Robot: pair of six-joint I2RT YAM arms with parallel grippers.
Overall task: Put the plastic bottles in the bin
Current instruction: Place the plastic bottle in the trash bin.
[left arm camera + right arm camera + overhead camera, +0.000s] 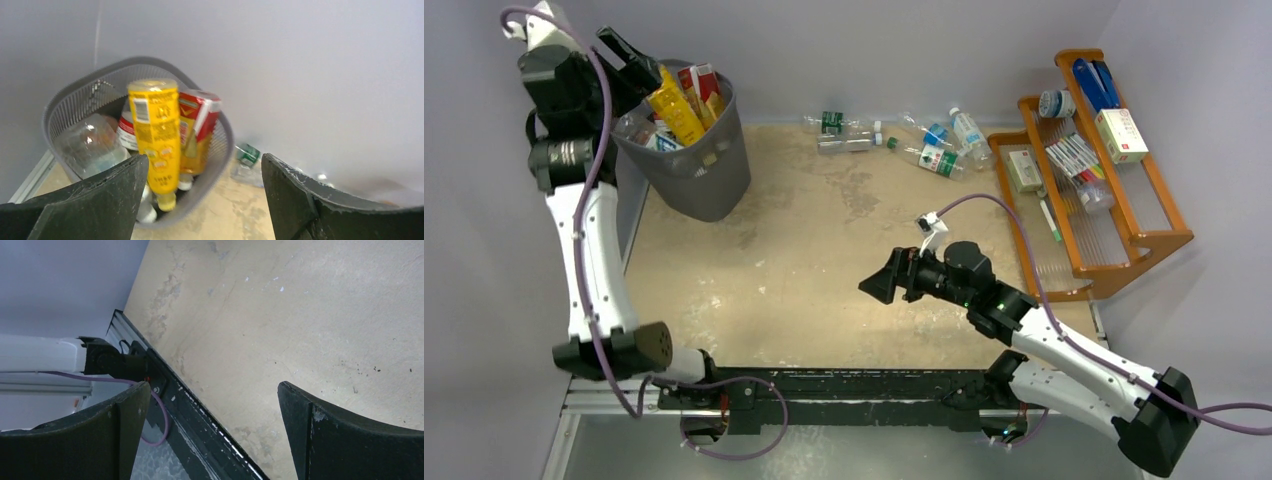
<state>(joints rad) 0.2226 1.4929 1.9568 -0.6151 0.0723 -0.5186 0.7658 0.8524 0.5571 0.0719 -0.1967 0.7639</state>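
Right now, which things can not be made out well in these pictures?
Top view: what lies deep in the bin is hidden under the yellow bottle and the bin's wall.
Left wrist view: the yellow bottle's label is blurred, unreadable.
Top view: the loose bottles by the far wall are too small to count surely.
Right wrist view: bare table shows, no bottles.

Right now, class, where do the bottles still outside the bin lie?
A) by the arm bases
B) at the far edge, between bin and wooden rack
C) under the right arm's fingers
B: the loose bottles cluster at the far edge, between the bin and the wooden rack.
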